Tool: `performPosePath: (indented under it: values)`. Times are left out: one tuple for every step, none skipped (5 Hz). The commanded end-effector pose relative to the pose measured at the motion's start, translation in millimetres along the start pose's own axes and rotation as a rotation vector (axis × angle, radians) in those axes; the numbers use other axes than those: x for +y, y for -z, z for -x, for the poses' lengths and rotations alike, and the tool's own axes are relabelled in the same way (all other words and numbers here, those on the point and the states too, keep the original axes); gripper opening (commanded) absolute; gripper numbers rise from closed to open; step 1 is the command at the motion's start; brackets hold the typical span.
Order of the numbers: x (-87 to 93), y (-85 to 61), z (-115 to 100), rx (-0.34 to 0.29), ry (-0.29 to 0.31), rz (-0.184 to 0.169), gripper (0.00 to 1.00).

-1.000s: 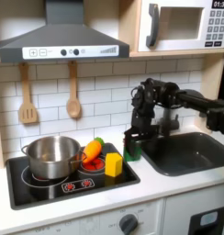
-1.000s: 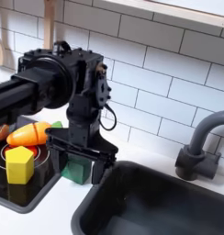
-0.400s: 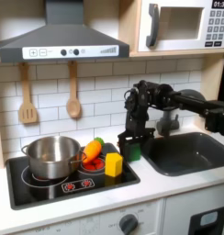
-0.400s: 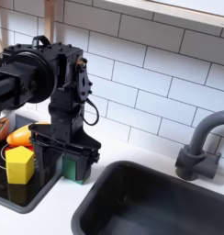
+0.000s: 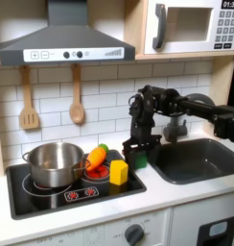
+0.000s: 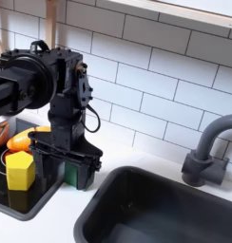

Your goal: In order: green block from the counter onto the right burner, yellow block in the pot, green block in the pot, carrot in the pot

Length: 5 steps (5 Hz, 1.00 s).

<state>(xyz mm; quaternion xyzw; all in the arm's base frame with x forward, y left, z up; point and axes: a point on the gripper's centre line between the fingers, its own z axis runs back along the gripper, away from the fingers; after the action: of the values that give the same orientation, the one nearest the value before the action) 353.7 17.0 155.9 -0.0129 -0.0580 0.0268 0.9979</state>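
The green block [image 6: 76,175] sits on the white counter [image 6: 51,220] just past the stovetop's right edge. My gripper [image 6: 77,173] is lowered over it, open, with one finger on each side; I cannot make out contact. In the first exterior view the gripper [image 5: 134,157] hangs low beside the stovetop. The yellow block [image 5: 118,172] [image 6: 20,171] stands beside the right burner. Behind it lies the carrot [image 5: 95,157] [image 6: 24,140]. The steel pot [image 5: 53,163] rests on the left burner.
A dark sink [image 5: 194,159] [image 6: 175,211] lies to the gripper's right in both exterior views, with a grey faucet [image 6: 207,149] behind it. Two wooden utensils [image 5: 77,94] hang on the tiled wall, under a range hood [image 5: 61,43].
The gripper has shifted slightly left toward the stovetop and stayed low by the green block. In the last half second it only settled slightly. The block, pot, carrot and yellow block have stayed put.
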Motion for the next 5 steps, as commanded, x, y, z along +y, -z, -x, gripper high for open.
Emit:
performPosePath:
  values:
    - [-3.9,4.5,-3.2,0.011,0.007,0.021,1.0]
    - [-4.2,6.1,-3.9,0.014,0.006,0.016,1.0]
    - [-1.9,14.6,-7.3,0.032,-0.006,0.015,1.0]
    - [-2.4,20.6,-10.0,0.042,-0.005,0.016,1.0]
    - [-2.6,23.4,-13.4,0.047,-0.006,0.02,1.0]
